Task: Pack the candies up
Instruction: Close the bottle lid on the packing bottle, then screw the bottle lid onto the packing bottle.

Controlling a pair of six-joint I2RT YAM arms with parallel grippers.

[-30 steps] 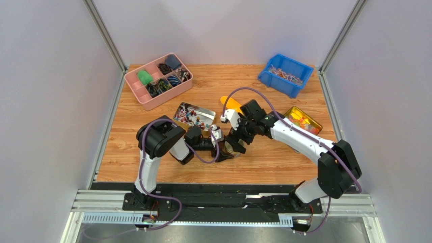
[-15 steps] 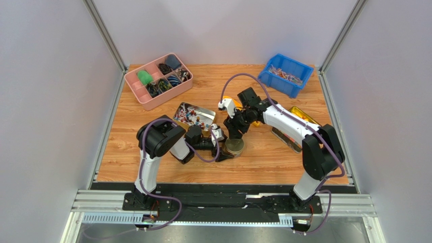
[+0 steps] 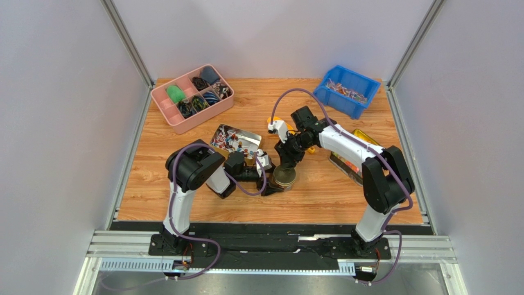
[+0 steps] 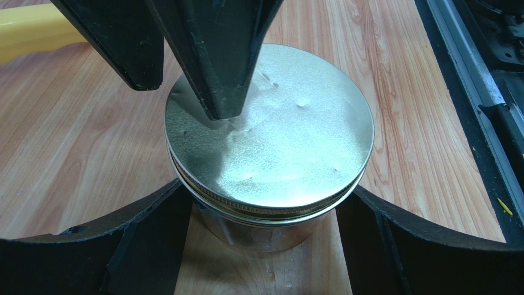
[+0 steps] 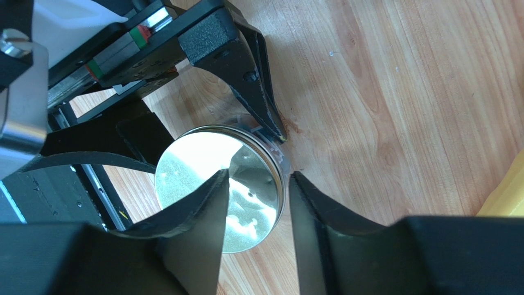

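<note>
A clear jar [image 4: 264, 230] with a silver lid [image 4: 289, 141] stands on the wooden table, seen also from above as the jar [image 3: 284, 178]. My left gripper [image 4: 264, 206] is shut on the jar's body, one finger on each side below the lid. My right gripper [image 5: 258, 175] hovers over the lid [image 5: 203, 166] with its jaws narrowed but apart. One of its fingers [image 4: 215, 74] points down at the lid's top and the other is just off the rim. The candies [image 3: 232, 139] lie in a shallow metal tray behind the left gripper.
A blue bin [image 3: 363, 104] at the back right holds more small wrapped pieces. A pink compartment box [image 3: 161, 106] sits at the back left. A container of yellow gummies [image 3: 344, 165] is partly under my right arm. A yellow object [image 4: 31, 31] lies behind the jar.
My right arm's elbow has swung left, and its gripper has drawn back slightly above the jar and narrowed its jaws. The left gripper and jar have stayed put.
</note>
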